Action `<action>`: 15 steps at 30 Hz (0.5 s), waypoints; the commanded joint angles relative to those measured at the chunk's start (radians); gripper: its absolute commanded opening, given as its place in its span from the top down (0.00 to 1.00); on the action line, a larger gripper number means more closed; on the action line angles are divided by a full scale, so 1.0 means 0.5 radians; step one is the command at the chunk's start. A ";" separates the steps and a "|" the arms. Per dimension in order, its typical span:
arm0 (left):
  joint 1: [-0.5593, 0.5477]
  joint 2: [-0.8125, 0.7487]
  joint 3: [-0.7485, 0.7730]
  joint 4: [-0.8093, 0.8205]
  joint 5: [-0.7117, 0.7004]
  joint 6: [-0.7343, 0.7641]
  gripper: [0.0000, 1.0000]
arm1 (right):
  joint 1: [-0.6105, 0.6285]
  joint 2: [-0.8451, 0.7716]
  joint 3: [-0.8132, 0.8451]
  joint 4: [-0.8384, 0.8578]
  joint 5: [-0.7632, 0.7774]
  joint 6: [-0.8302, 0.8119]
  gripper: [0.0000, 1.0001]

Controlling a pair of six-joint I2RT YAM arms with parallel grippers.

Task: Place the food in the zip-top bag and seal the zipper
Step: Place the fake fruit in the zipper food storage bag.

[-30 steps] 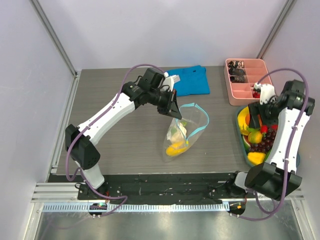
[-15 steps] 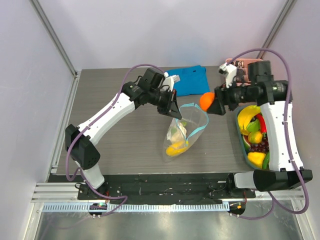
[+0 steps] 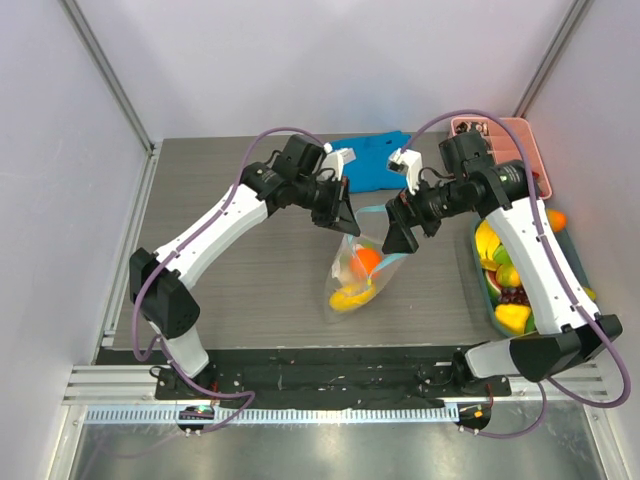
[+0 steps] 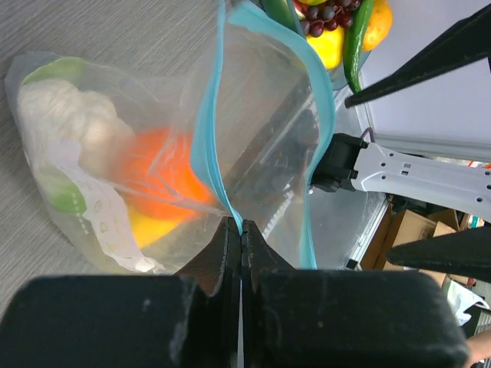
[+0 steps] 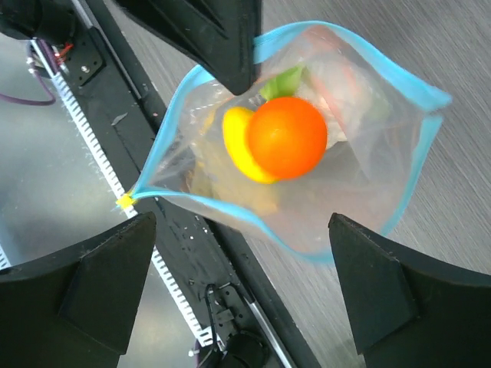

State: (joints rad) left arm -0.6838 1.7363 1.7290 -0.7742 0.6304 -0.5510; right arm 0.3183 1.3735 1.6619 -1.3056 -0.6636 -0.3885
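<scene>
The clear zip-top bag [image 3: 352, 275] hangs mouth-up over the table, its light-blue zipper [image 3: 398, 262] spread wide. My left gripper [image 3: 345, 222] is shut on the zipper's far rim; the left wrist view shows the jaws [image 4: 240, 230] pinched on the blue strip [image 4: 207, 130]. Inside the bag lie an orange [image 3: 366, 260], a yellow piece [image 5: 238, 146] and white cauliflower [image 4: 65, 115]. My right gripper [image 3: 400, 238] hovers just above the bag's mouth, open and holding nothing [image 5: 242, 230]. The orange [image 5: 287, 136] sits below it inside the bag [image 5: 345, 192].
A teal tray [image 3: 483, 290] at the right edge holds more food: bananas [image 3: 487, 240], grapes, an orange. Behind it stands a pink compartment tray [image 3: 520, 135]. A blue folded cloth [image 3: 375, 160] lies at the back, behind the bag.
My right gripper lifted an orange from the teal tray, carried it left over the bag, and opened; the orange now lies in the bag. The left gripper kept its hold.
</scene>
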 commanded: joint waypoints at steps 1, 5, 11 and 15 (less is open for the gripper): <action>0.008 -0.036 -0.019 0.073 0.049 -0.018 1.00 | -0.014 -0.029 0.060 0.052 0.140 0.050 0.00; 0.015 -0.049 -0.034 0.085 0.049 -0.018 1.00 | -0.390 -0.005 0.127 -0.039 0.058 0.059 0.00; 0.012 -0.046 -0.031 0.085 0.040 -0.021 1.00 | -1.298 0.131 0.192 -0.380 -0.106 -0.320 0.02; 0.012 -0.036 -0.013 0.082 0.034 -0.021 1.00 | -1.716 0.225 0.161 -0.392 -0.038 -0.501 0.02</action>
State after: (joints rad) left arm -0.6838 1.7363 1.7115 -0.7670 0.6304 -0.5568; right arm -0.4019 1.4700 1.7241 -1.3300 -0.6781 -0.4965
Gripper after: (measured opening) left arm 0.015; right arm 0.983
